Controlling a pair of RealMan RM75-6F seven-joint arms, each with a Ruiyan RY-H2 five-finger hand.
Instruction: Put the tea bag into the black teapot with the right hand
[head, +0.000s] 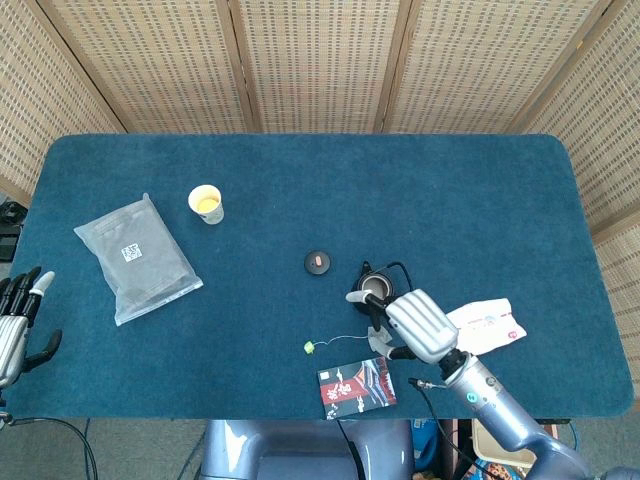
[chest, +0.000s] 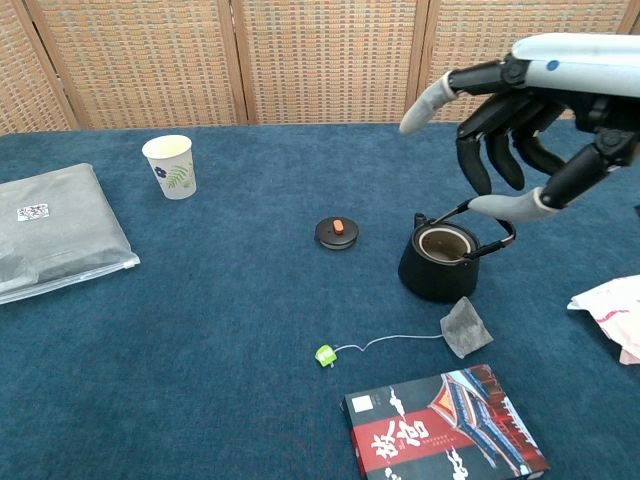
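The blue counter (chest: 200, 330) is seen carrying a clear packet (chest: 55, 235) at its left. The right robot hand (chest: 520, 140) is held above the black teapot (chest: 440, 260), fingers spread, nothing grasped. The left robot hand (head: 15, 325) is seen empty, fingers apart. The tea bag (chest: 463, 327) lies just beside the teapot, its green tag (chest: 326, 354) stretched leftward.

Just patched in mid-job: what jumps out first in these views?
The right hand hangs open above the black teapot near the table's middle, fingers spread and holding nothing. The teapot stands uncovered, its lid lying apart to its left. Just in front of the pot, the tea bag lies on the blue cloth, its string trailing left to a green tag.
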